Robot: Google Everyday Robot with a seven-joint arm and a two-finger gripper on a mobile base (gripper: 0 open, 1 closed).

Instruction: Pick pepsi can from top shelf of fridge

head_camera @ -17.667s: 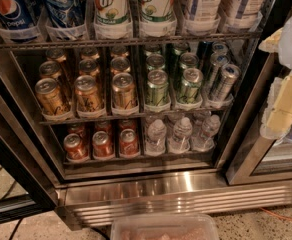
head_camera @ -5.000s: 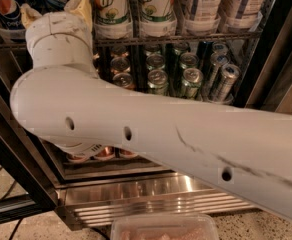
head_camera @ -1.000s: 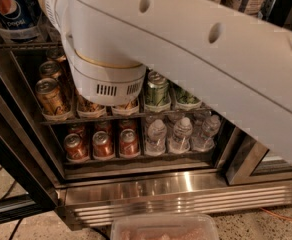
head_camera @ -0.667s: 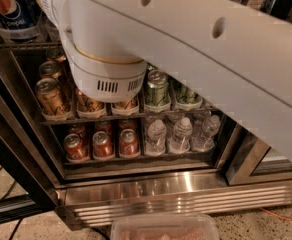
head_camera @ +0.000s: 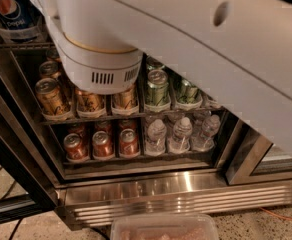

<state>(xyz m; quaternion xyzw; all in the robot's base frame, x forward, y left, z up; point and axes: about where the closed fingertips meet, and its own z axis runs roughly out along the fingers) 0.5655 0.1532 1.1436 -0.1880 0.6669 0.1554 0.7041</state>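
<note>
White plastic robot arm [head_camera: 196, 49] is laid across the black-framed drinks fridge [head_camera: 186, 186], masking most of the dark wire top shelf [head_camera: 21, 45]. Blue Pepsi can [head_camera: 13, 11] is seen at the shelf's left end. Gripper is out of the picture; its state cannot be told. Copper-gold cans [head_camera: 51, 96] are racked below.

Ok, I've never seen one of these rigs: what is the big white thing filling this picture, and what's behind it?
The white shape is the robot's arm, passing close in front of its single camera, which looks into a drinks fridge. The arm ends in a two-finger gripper, but that is not in the picture; the arm runs off the top edge, so nothing can be seen held. The pepsi can stands on the top shelf, upper left. Lower racks hold gold cans, green cans, red cans and water bottles.
</note>
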